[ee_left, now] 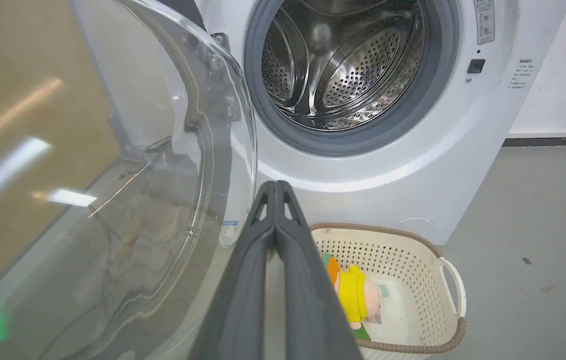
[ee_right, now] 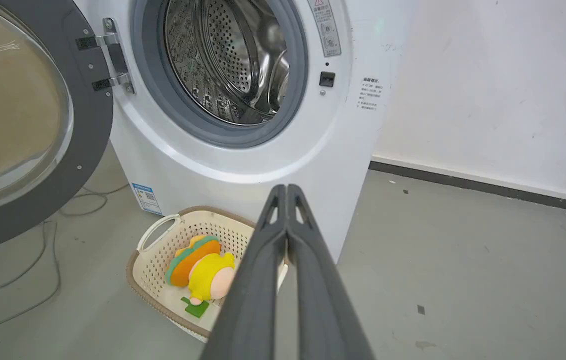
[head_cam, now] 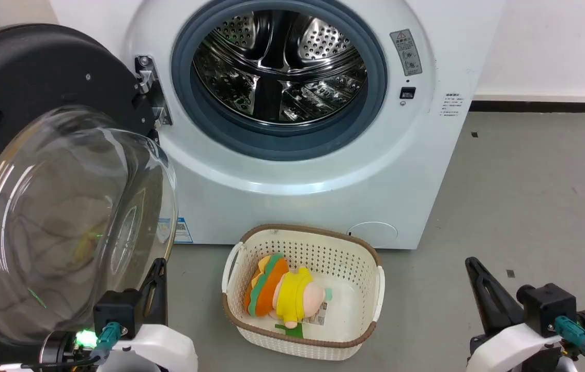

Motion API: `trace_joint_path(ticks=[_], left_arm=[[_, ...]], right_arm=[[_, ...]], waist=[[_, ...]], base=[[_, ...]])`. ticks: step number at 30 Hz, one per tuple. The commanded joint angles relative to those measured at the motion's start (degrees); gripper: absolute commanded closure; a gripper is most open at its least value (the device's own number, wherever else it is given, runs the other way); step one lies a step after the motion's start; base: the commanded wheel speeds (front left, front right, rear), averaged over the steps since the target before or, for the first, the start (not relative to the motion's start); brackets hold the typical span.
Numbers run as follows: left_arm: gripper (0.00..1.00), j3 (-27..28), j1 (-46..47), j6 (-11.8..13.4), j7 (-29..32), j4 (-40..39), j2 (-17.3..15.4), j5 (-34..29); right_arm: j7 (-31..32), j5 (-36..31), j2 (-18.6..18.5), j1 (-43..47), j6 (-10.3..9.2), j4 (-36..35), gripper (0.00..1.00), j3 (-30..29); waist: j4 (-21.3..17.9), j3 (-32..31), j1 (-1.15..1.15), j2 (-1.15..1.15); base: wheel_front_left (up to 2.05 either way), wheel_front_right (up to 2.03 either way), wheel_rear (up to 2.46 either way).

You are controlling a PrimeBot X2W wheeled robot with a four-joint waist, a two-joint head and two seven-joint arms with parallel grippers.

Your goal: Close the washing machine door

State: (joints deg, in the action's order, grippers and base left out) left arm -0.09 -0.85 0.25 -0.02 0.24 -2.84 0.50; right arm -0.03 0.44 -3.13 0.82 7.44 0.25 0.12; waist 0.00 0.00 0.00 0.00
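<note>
Left gripper (ee_left: 275, 186) has its fingers pressed together on nothing, just beside the glass bulge of the washing machine door (head_cam: 29, 67) — swung wide open at my left of the washing machine (head_cam: 323, 175). My right gripper (ee_right: 286, 189) is pinched together too — empty.

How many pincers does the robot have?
2. The left pincer is at the lower left of the head view, next to the open washing machine door. The right pincer is at the lower right, over the floor. Both are shut.
</note>
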Motion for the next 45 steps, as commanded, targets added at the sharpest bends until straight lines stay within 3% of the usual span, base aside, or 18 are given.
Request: trace_joint_path(ticks=[1, 27, 28, 38, 40, 41, 45], left_arm=[[1.00, 0.1, 0.9, -0.2, 0.0, -0.2, 0.0, -0.5], [1.00, 0.1, 0.9, -0.2, 0.0, -0.2, 0.0, -0.5], [0.00, 0.1, 0.9, -0.2, 0.0, -0.2, 0.0, -0.5], [0.00, -0.4, 0.2, 1.0, -0.8, 0.0, 0.0, 0.2], [0.78, -0.4, 0.3, 1.2, -1.1, -0.1, 0.0, 0.2], [1.00, -0.5, 0.4, 1.3, -1.2, -0.2, 0.0, 0.2], [1.00, -0.6, 0.8, 1.8, -1.7, -0.6, -0.1, 0.1]], right_arm=[[0.0, -0.4, 0.2, -0.8, 0.05, -0.2, 1.00, -0.1], [0.0, -0.4, 0.2, -0.8, 0.05, -0.2, 1.00, -0.1], [0.0, -0.4, 0.2, -0.8, 0.05, -0.2, 0.00, -0.1], [-0.8, 0.9, 0.0, -0.2, 0.00, 0.1, 0.00, -0.8], [-1.1, 1.2, 0.0, -0.2, 0.00, 0.1, 0.00, -1.1], [-1.2, 1.3, 0.0, -0.3, 0.00, 0.1, 0.00, -1.2], [-1.7, 1.9, 0.0, -0.5, 0.01, 0.0, 0.00, -1.6]], waist=[[0.0, 0.0, 0.00, 0.00], [0.0, 0.0, 0.00, 0.00], [0.0, 0.0, 0.00, 0.00], [0.0, 0.1, 0.00, 0.00], [0.0, 0.1, 0.00, 0.00], [0.0, 0.2, 0.00, 0.00], [0.1, 0.2, 0.00, 0.00]], base=[[0.00, 0.00, 0.00], [0.00, 0.00, 0.00], [0.00, 0.00, 0.00], [0.00, 0.00, 0.00], [0.00, 0.00, 0.00], [0.00, 0.00, 0.00], [0.00, 0.00, 0.00]])
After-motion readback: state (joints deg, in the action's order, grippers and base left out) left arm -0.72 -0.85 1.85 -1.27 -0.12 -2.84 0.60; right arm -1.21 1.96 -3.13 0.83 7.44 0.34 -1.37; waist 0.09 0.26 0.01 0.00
